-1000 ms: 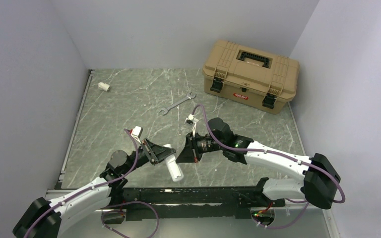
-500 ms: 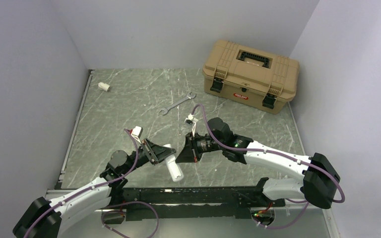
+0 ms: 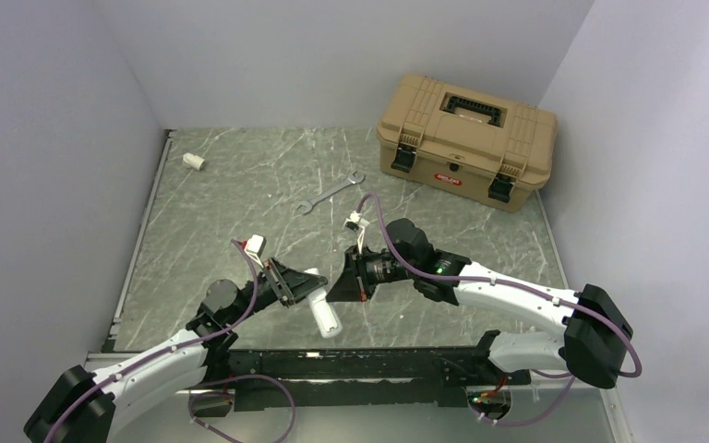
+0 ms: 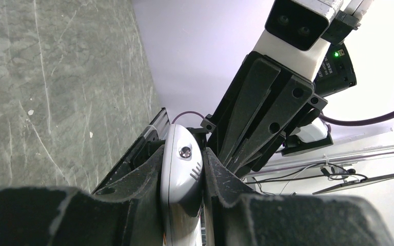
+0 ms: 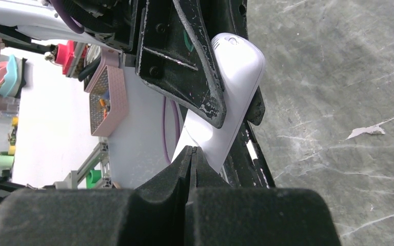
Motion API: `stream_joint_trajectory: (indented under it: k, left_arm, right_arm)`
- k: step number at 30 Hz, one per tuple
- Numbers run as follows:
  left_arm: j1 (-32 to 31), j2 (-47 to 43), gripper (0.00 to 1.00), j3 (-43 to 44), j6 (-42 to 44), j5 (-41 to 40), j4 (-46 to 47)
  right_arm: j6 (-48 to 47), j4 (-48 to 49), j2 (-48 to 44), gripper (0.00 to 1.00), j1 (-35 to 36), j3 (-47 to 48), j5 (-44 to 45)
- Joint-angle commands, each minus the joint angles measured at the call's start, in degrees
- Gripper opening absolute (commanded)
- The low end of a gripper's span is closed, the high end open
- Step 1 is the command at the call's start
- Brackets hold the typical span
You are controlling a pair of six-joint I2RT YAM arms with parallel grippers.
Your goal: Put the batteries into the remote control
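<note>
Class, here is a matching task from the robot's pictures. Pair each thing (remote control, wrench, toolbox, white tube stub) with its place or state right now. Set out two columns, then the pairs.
Things
1. remote control
2. wrench
3. toolbox
4. white tube stub

Places or states
A. at the far left, on its own
B. clamped in the left gripper
C. at the far right, lid shut
D. lying flat near the middle

Pairs: 1-B, 2-D, 3-C, 4-A
</note>
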Motion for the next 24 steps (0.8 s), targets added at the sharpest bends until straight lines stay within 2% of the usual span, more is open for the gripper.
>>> stream_joint_trajectory:
  k: [1, 6, 13, 14, 15, 17, 22, 24]
  left_arm:
    - [-0.20, -0.15, 0.00, -3.27, -0.37, 0.50, 5.48]
    - [-0.23, -0.78, 0.00, -3.49, -0.38, 0.40, 5.05]
    - [-0.23, -1.84, 0.00, -3.46, -0.50, 0.39, 4.04]
    - [-0.24, -1.96, 0.00, -3.45, -0.61, 0.40, 3.95]
    - [-0.22, -2.06, 0.00, -3.40, -0.75, 0.51, 3.90]
    - [-0.23, -2.46, 0.00, -3.24, -1.09, 0.64, 3.69]
    - [-0.24, -3.83, 0.00, -3.06, -2.25, 1.07, 1.97]
    - [-0.18, -4.30, 0.00, -2.60, -2.35, 1.21, 0.50]
  right_arm:
    - [-0.79, 0.89, -0.38, 0.02, 0.27, 2.47, 2.28]
    - [-2.08, -0.92, -2.30, 0.04, 0.31, 2.56, 5.72]
    - [-7.87, -6.47, -7.74, 0.16, 0.25, 3.33, 11.16]
    - [-9.44, -7.12, -8.78, 0.18, 0.22, 3.35, 11.33]
    - [-11.61, -6.99, -10.04, 0.26, 0.24, 3.23, 9.37]
    - [-17.70, -5.22, -12.39, 0.32, 1.04, 2.58, 1.84]
    - [-29.32, 0.09, -20.85, 0.48, 2.73, -2.86, -1.94]
    - [-33.88, 3.35, -23.42, 0.60, 3.15, -6.45, -3.25]
